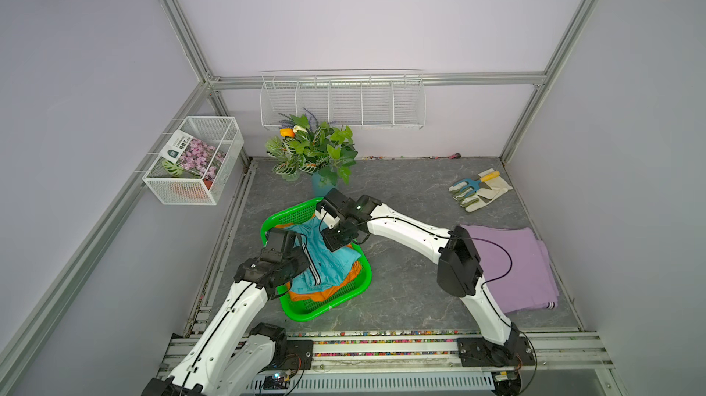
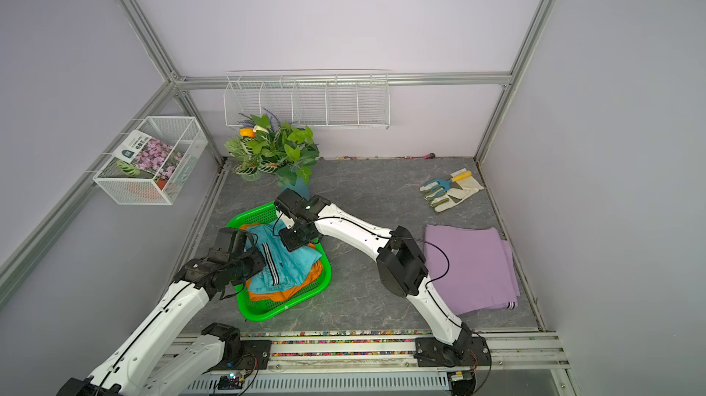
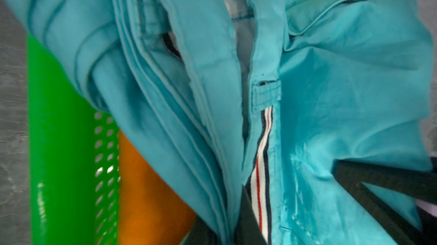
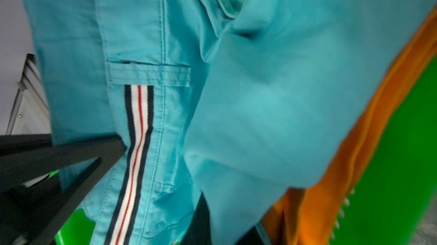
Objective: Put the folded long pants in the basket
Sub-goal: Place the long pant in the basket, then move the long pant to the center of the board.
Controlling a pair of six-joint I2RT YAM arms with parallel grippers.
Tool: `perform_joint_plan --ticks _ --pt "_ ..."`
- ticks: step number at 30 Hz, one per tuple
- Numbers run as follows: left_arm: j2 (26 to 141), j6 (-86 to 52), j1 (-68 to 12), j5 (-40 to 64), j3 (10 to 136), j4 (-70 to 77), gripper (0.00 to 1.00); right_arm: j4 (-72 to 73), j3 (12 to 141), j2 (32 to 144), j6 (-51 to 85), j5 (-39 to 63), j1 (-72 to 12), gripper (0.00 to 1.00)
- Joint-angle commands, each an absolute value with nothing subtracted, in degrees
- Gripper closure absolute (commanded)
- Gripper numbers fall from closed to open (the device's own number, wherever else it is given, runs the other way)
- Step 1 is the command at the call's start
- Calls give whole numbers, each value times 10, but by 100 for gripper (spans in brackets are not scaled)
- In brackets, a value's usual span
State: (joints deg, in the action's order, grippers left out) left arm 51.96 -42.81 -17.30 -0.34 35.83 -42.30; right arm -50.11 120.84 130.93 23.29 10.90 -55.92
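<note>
The teal long pants (image 1: 328, 260) (image 2: 290, 260) with a striped side seam lie bunched over the orange long pants (image 1: 305, 294) inside the green basket (image 1: 324, 314) (image 2: 282, 312). My left gripper (image 1: 301, 256) (image 3: 227, 227) is shut on a thick fold of the teal cloth (image 3: 165, 90) at the basket's left side. My right gripper (image 1: 338, 239) (image 4: 224, 227) is shut on the teal cloth (image 4: 260, 102) at the far right side. The lavender long pants (image 1: 512, 264) (image 2: 470, 264) lie folded on the table to the right, partly under my right arm.
A potted plant (image 1: 313, 153) stands just behind the basket. Work gloves with a small garden fork (image 1: 479, 189) lie at the back right. A white wire box (image 1: 195, 161) hangs on the left wall, a long wire rack (image 1: 342, 102) on the back wall.
</note>
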Motion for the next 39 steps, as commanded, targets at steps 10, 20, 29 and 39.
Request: perform_joint_plan --ticks 10,20,29,39 --pt "678 -404 -172 5 347 -357 100 -456 1087 1314 290 64 -540 100" --pt "613 -385 -172 -55 433 -427 100 -409 1081 1245 260 104 -523 86" --pt "592 -370 -171 -73 511 -451 62 -407 1133 1224 254 173 -501 61" --pt "600 -363 -171 -79 526 -464 42 -426 1110 1197 238 133 -494 52"
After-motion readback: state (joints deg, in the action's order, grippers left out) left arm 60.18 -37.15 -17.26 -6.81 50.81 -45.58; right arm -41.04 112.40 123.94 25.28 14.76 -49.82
